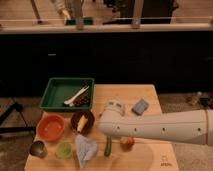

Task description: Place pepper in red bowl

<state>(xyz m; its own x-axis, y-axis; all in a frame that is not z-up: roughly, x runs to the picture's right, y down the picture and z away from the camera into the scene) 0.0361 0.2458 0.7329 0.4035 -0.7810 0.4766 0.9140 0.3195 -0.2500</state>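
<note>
The pepper (108, 146), dark green and slender, lies on the wooden table near its front edge, partly under my arm. The red bowl (51, 127) stands to its left at the table's left side, with nothing visible in it. My white arm (155, 127) reaches in from the right across the table. Its left end hangs just above the pepper. My gripper sits at that end, hidden by the arm's casing. Nothing shows as held.
A dark bowl (82, 121) with a yellow item stands between the red bowl and the arm. A green tray (56, 95) lies at the back left, a blue sponge (140, 106) at the back right. A red fruit (127, 142), crumpled bag (86, 149), green cup (63, 149) and metal cup (37, 148) line the front.
</note>
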